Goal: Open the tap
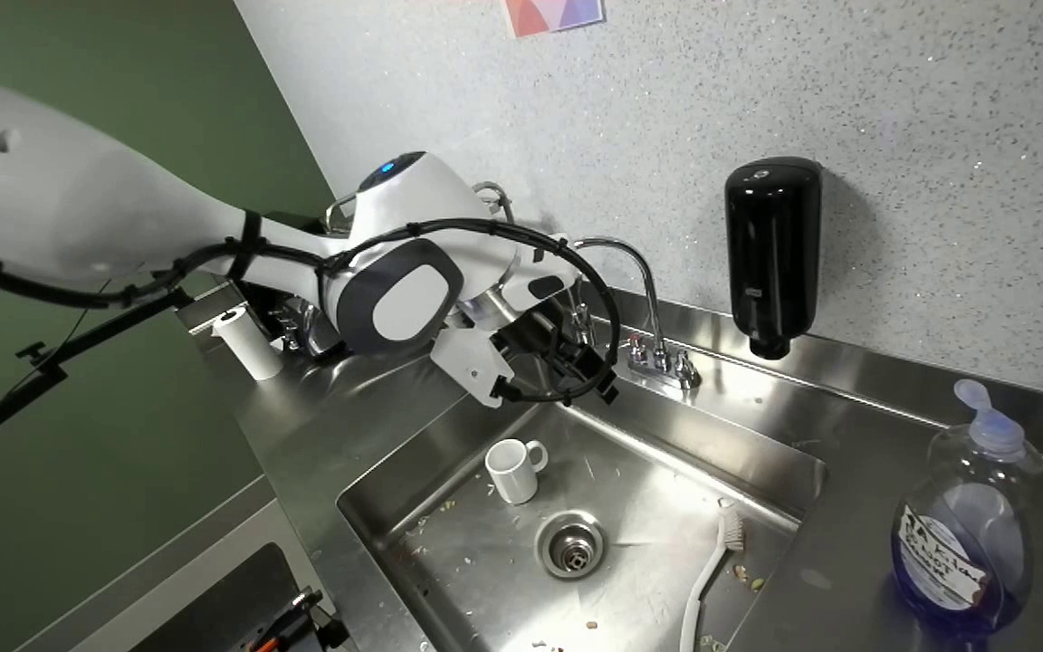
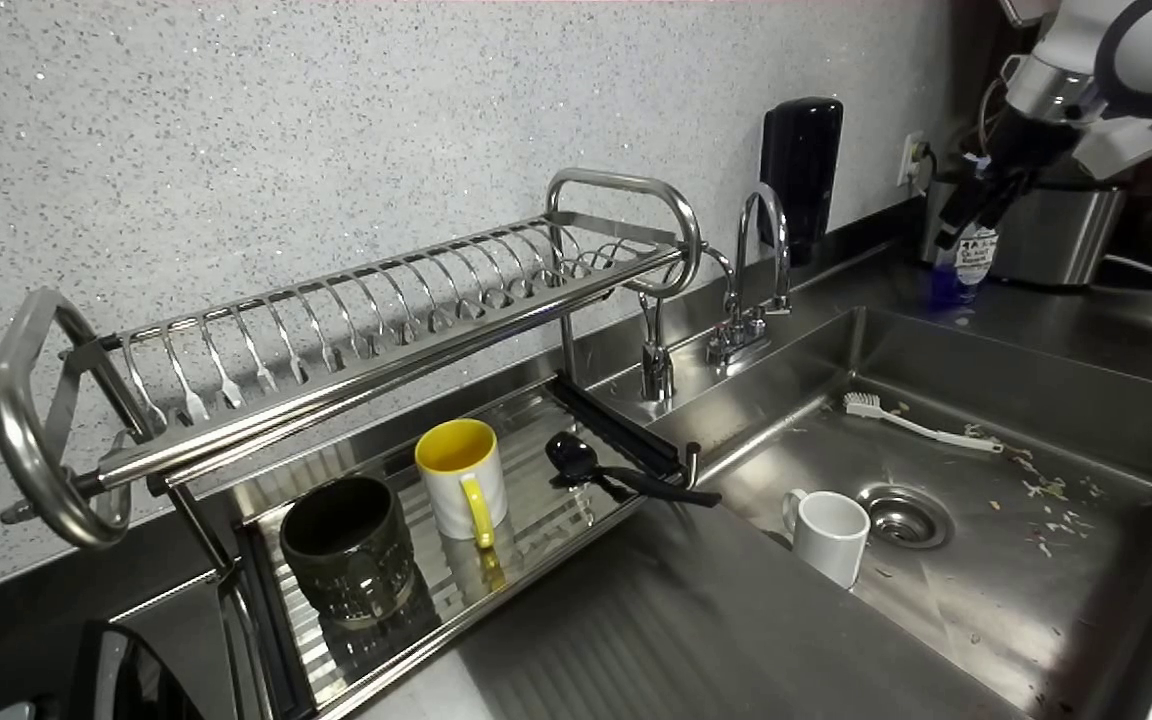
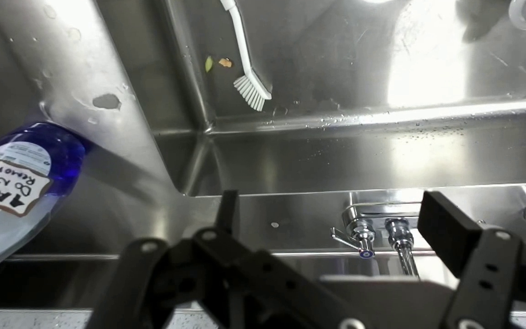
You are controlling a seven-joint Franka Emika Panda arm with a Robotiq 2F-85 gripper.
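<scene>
The tap is a slim chrome faucet with an arched gooseneck spout (image 1: 644, 272) on a low base behind the sink; it also shows in an exterior view (image 2: 783, 235). In the wrist view the tap's base and neck (image 3: 401, 237) show beyond the jaws. Its blue-marked lever handle (image 3: 364, 242) lies in the gap between the fingers as seen there, with no contact visible. The right finger hides the other handle, which shows red-marked in an exterior view (image 1: 637, 348). My gripper (image 3: 332, 205) is open and empty; it also shows in both exterior views (image 1: 587, 373) (image 2: 971, 215).
A steel sink (image 1: 721, 430) holds a white mug (image 1: 512, 473) and a white brush (image 1: 712, 570). A black soap dispenser (image 1: 773, 254) hangs on the wall. A blue soap bottle (image 1: 965, 534) stands beside the sink. A wire dish rack (image 2: 376, 370) stands opposite. Another chrome fixture (image 2: 656, 365) stands near the tap.
</scene>
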